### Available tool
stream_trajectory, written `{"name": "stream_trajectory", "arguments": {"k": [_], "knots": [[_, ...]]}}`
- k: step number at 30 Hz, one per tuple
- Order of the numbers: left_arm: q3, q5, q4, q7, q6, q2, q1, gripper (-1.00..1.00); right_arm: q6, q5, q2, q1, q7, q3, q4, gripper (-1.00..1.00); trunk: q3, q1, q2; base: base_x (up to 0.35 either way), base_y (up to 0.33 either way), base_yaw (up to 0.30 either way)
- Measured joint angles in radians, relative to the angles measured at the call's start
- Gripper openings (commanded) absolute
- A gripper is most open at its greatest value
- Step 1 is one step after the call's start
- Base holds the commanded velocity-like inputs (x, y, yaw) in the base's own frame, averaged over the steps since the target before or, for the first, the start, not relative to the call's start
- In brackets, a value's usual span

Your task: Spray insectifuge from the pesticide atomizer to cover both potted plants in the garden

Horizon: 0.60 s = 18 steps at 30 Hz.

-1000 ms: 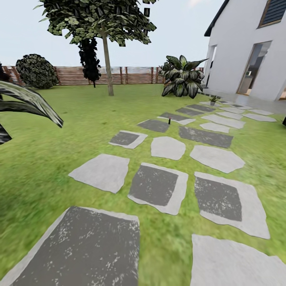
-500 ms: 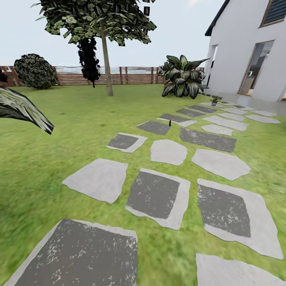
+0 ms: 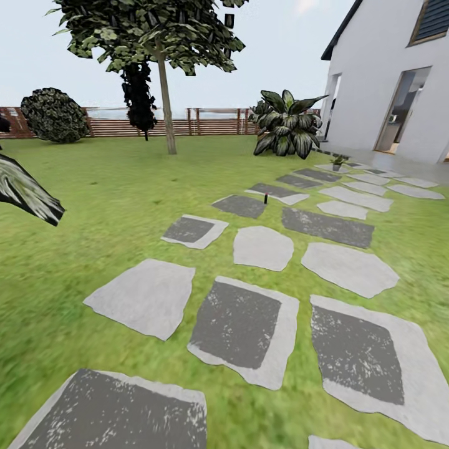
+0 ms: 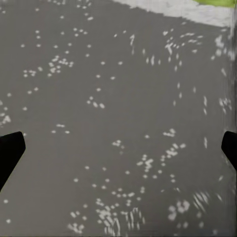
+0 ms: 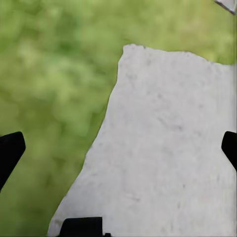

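Underfoot, my left gripper [image 4: 118, 145] and right gripper [image 5: 118, 145] hang jaws apart (nothing held) over stepping stones [image 3: 240, 327]. Farther along stands the atomizer [image 3: 265, 199] between stones; beyond, a potted plant [image 3: 337, 162] near the house [image 3: 380, 75].

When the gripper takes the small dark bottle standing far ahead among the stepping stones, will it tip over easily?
Probably yes. The pesticide atomizer stands upright, tall and slim, on a narrow base at the edge of a stepping stone, so a sideways nudge could topple it. It looks small, so likely light. It is too distant to judge slipperiness.
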Motion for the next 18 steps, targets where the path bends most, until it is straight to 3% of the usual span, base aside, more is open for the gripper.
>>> {"name": "stream_trajectory", "arguments": {"k": [18], "knots": [[0.001,0.000,0.000,0.000,0.000,0.000,0.000,1.00,0.000,-0.001,0.000,0.000,0.001,0.002,0.000,1.00,0.000,0.000,0.000,0.338,-0.120,-0.004]]}}
